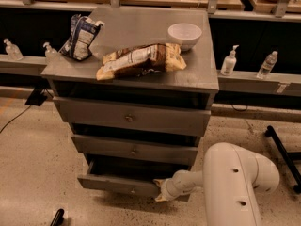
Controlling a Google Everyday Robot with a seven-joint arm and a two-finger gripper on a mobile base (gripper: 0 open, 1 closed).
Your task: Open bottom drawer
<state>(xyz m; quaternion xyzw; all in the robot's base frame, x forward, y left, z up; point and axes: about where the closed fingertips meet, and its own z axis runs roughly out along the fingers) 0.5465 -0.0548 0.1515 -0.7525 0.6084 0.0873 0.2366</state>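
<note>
One gripper (pixel 161 194), on my arm, sits low against the right end of the bottom drawer (pixel 113 183); I cannot tell whether it grips. That drawer stands partly pulled out at the cabinet's (pixel 141 27) foot.

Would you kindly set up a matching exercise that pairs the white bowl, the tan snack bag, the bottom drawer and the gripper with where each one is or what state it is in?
Things:
1. white bowl
2. tan snack bag
3. bottom drawer
4. gripper

Places or states:
A. pulled partly out
B. low down, at the right end of the lowest drawer front as pictured
C. back right of the cabinet top as pictured
D. lying flat near the cabinet top's front edge

Pairs: 1-C, 2-D, 3-A, 4-B
</note>
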